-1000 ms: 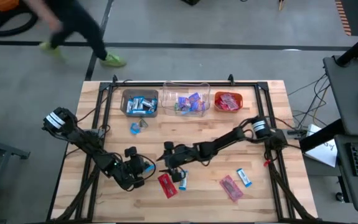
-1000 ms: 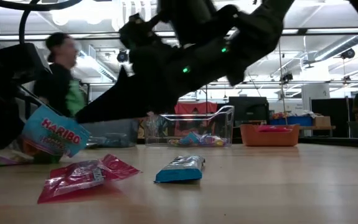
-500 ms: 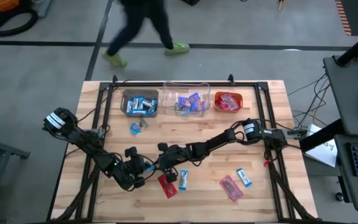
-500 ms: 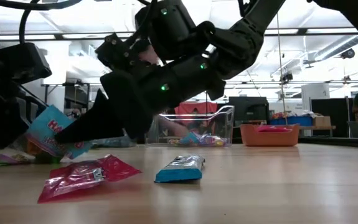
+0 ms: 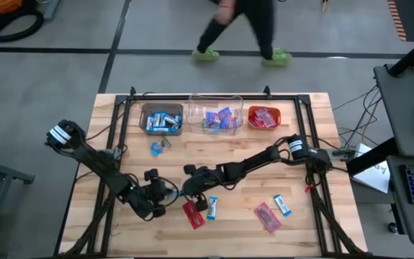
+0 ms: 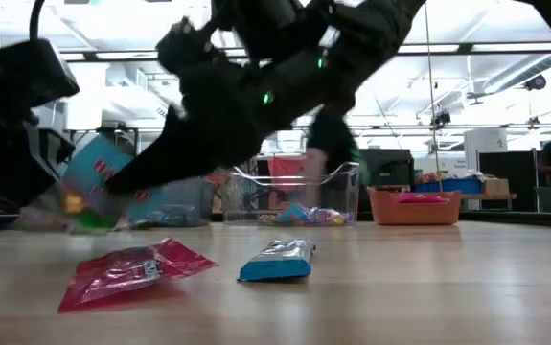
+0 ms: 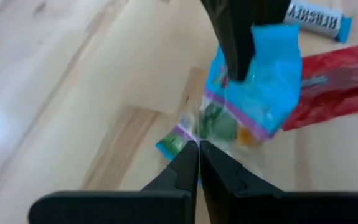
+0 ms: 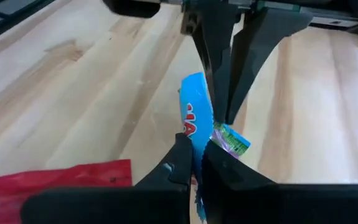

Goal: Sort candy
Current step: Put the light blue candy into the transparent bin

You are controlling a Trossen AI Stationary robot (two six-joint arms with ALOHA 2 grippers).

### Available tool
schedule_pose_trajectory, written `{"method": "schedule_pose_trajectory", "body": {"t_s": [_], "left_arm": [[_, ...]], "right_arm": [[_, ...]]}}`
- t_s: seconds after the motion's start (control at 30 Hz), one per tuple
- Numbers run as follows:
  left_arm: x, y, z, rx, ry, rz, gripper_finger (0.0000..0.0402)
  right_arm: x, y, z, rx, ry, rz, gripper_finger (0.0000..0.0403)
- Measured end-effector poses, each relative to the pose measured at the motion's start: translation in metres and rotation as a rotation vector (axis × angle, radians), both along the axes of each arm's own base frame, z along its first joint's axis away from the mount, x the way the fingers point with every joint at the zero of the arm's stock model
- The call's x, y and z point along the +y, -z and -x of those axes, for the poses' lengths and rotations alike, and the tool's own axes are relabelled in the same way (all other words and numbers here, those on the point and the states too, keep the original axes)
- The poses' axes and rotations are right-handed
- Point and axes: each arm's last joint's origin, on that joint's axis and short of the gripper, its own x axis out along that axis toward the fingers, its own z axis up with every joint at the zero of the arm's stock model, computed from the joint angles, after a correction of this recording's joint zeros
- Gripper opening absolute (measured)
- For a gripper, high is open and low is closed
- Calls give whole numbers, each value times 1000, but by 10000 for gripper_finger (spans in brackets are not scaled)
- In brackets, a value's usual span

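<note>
Both claws, right (image 8: 194, 163) & left (image 7: 198, 163), clenched on same blue candy pkt (image 8: 194, 121), mid-table.

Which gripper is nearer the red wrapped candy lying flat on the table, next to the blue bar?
Right. The right gripper is just above the red wrapped candy in the high view; the left gripper is farther off, to its left.

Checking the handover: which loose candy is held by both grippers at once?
The blue multicolour packet: the left gripper and right gripper both pinch it, while the red packet lies free on the table.
</note>
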Motion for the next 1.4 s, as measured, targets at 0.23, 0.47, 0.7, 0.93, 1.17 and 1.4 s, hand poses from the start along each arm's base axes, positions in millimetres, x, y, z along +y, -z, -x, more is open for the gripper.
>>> {"method": "schedule_pose_trajectory", "body": {"t_s": [0.23, 0.47, 0.7, 0.93, 1.17, 1.4], "left_arm": [[11, -30, 11, -25, -5, -8, 0], [25, -66, 24, -87, -70, -61, 0], [38, -92, 32, -202, -173, -168, 0], [43, -100, 34, -253, -206, -230, 0], [42, -97, 32, -261, -238, -211, 0], [40, -92, 30, -253, -255, -204, 0]], "right_arm": [[-18, -46, 16, 64, 46, 47, 9], [-66, -101, 41, 40, 201, 50, 9], [-139, -136, 69, -12, 569, -114, 9], [-213, -123, 102, 111, 940, -259, 9], [-247, -96, 115, 201, 1038, -342, 11], [-250, -97, 115, 189, 1044, -352, 61]]}}
